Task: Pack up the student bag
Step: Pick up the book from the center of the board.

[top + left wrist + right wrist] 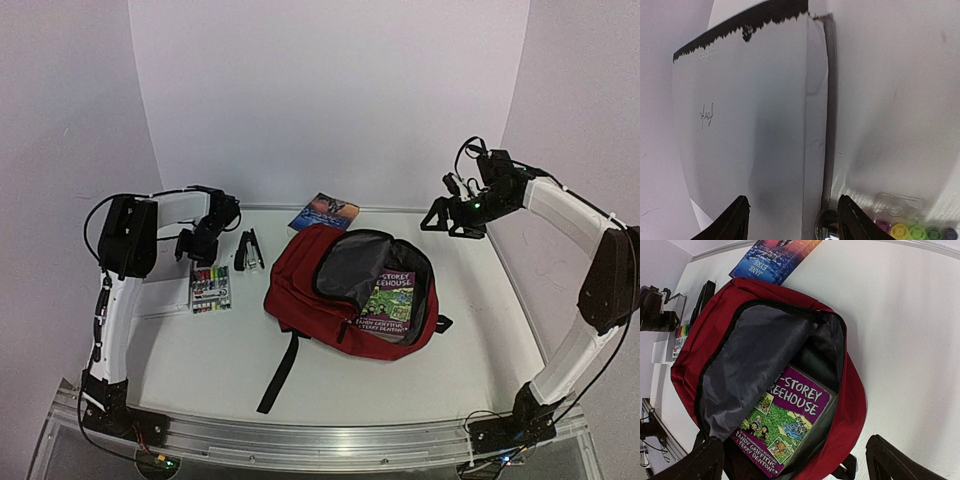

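The student bag (305,290) lies in the middle of the table, dark red, its main compartment unzipped and the grey lining (750,365) showing. A purple and green book (790,425) lies inside it. My right gripper (795,462) hangs high above the bag's open mouth, open wide and holding nothing; the top view has it at the right rear (450,218). My left gripper (197,247) is at the far left, just behind a clear case of coloured markers (211,288). In the left wrist view its jaws (792,217) stand open around the edge of a flat white object, with the marker case (905,227) at lower right.
A blue book (325,211) lies flat behind the bag near the back wall. A black stapler (248,250) rests between the marker case and the bag. A black strap (280,372) trails from the bag toward the table's near edge.
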Controlling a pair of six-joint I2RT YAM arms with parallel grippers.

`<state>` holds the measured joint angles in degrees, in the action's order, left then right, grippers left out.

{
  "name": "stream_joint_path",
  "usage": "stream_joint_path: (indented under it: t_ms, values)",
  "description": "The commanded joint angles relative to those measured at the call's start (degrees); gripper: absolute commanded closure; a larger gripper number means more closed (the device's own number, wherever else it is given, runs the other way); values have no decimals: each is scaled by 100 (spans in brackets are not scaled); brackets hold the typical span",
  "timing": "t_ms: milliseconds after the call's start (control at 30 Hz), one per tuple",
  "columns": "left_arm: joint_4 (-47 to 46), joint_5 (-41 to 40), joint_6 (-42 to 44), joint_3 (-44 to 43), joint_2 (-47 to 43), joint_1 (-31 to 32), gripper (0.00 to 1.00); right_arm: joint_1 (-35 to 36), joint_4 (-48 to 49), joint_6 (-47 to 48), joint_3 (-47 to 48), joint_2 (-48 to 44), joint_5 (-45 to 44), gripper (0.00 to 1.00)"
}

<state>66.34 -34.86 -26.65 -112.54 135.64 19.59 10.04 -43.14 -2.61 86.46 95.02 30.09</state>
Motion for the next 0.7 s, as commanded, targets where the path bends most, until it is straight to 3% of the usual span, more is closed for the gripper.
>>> stream_joint_path:
  t_ms: [0,233,367,433,667]
  values:
    - [429,-365,-48,-221,206,3,41,1,60,-43,189,34,50,2]
    - [707,-716,-165,-232,219,-8,63,1,64,-55,205,69,60,2]
    - [891,-839,-44,-378,91,-7,95,2,61,-57,264,114,76,2]
    - [1094,-924,-13,-568,22,2,100,4,61,-63,279,130,122,2]
    - [1820,-1499,91,-1145,-460,159,100,7,72,-92,322,170,441,2]
